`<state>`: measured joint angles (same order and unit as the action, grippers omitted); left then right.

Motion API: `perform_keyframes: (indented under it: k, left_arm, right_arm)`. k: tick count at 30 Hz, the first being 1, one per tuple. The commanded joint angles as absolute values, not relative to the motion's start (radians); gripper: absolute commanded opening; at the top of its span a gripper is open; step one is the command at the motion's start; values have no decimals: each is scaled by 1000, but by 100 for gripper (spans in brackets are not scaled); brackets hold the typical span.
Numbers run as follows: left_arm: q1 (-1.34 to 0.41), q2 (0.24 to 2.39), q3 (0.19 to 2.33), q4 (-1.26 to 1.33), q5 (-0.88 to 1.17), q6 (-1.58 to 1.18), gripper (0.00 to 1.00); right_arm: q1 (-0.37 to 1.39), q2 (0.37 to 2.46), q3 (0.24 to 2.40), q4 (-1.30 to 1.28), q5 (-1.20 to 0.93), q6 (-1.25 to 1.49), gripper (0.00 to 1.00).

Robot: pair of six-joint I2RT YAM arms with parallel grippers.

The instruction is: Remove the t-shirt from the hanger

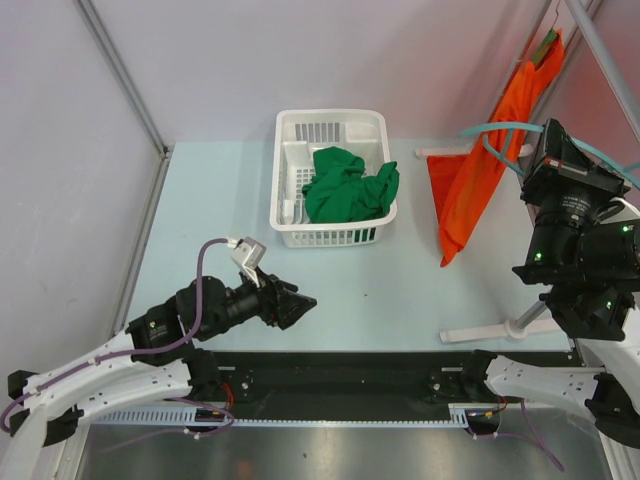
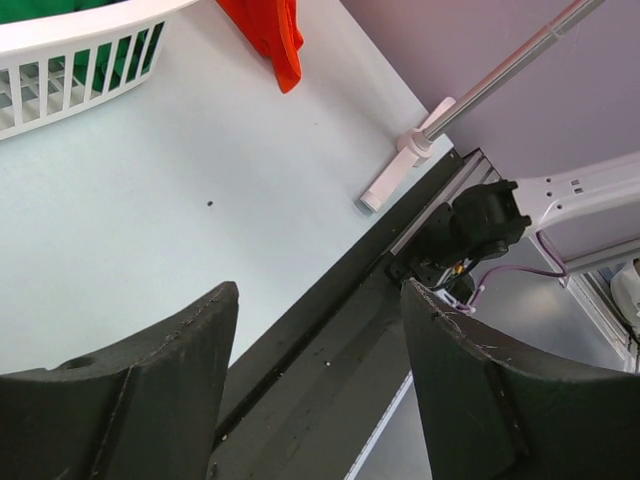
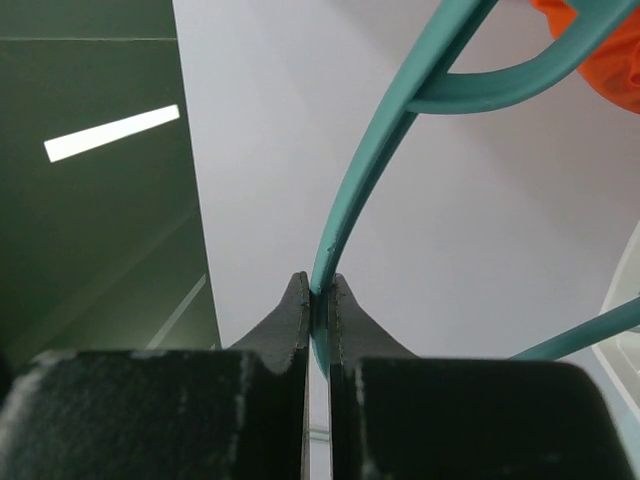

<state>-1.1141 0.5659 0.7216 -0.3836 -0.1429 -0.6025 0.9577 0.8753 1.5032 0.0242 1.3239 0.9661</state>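
An orange t-shirt [image 1: 480,180] hangs at the right of the table, draped down from a green hanger. My right gripper [image 3: 318,290] is shut on a thin bar of a separate teal hanger [image 3: 375,160], up beside the shirt; a corner of the orange t-shirt [image 3: 600,60] shows at the top right of the right wrist view. In the top view the right gripper [image 1: 532,160] is in plain view. My left gripper [image 1: 305,300] hovers well up near the table's front edge, open, with nothing between its fingers [image 2: 180,380]. The shirt's lower tip [image 2: 272,35] shows far off in the left wrist view.
A white basket [image 1: 330,116] holding a green cloth [image 1: 350,185] stands at the back centre. A white rack foot [image 1: 500,328] with its pole [image 2: 500,70] lies at the right front. A black rail [image 1: 350,370] runs along the near edge.
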Motion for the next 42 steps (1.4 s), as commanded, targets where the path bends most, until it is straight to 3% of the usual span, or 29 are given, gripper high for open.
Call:
perform_keyframes:
  k: [1, 10, 17, 22, 31, 34, 42]
  left_arm:
    - [-1114, 552, 746, -359, -114, -614, 71]
    - [-1114, 506, 738, -380, -115, -627, 70]
    - [-1114, 494, 730, -377, -103, -643, 69]
    - [-1114, 518, 739, -266, 30, -585, 74]
    - [-1115, 908, 1236, -258, 120, -286, 80]
    - [-1106, 1058, 1412, -258, 91, -141, 88]
    - [-960, 1576, 2127, -431, 559, -2, 96]
  right_arm:
    - [956, 885, 1529, 67, 1456, 943, 0]
    - [948, 861, 1494, 67, 1522, 951, 0]
    - [907, 914, 1559, 78, 1491, 789, 1]
    - [888, 930, 1546, 78, 1462, 718, 0]
    - [876, 881, 1467, 28, 1430, 787, 0]
    - [877, 873, 1491, -133, 1395, 914, 0]
    - [877, 864, 1549, -291, 1304, 1000, 0]
